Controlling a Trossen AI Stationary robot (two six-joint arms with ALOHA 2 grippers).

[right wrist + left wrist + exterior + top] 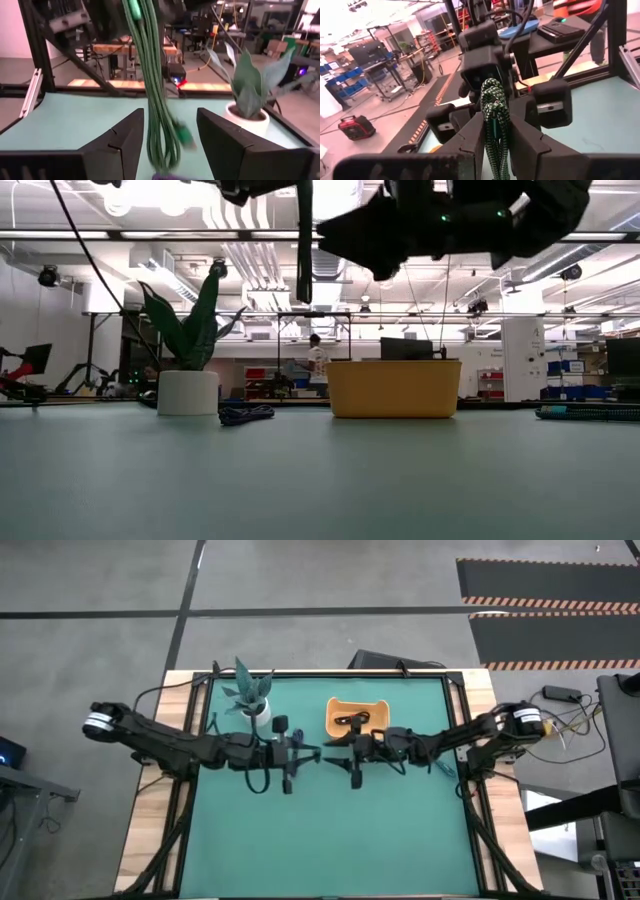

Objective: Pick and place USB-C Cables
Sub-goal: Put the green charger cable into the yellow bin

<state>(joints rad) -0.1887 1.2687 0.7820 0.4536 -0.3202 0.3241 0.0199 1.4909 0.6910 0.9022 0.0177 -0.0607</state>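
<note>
Both arms meet over the table's middle. My left gripper (292,755) (495,125) is shut on the green cable bundle (494,107) (157,100). My right gripper (352,755) (170,117) faces it, open, with one finger on each side of the hanging green bundle and touching nothing. The dark blue bundle (245,414) (281,726) lies on the mat beside the plant pot. The teal bundle (443,768) (588,413) lies on the mat under the right arm. A black bundle (352,721) lies in the orange tray (380,708) (395,388). My left gripper pinches the green bundle between its two fingers (470,137), several strands together. One looped end (492,90) sticks out past the fingertips. In the right wrist view the bundle hangs slack from it, with the lower loop (167,155) clear of the mat.
A potted plant in a white pot (252,700) (188,390) stands left of the tray, near the far edge. The green mat (320,840) stretches toward the near edge. Black frame rails (190,790) run along both sides of the table. A person (316,360) stands far behind.
</note>
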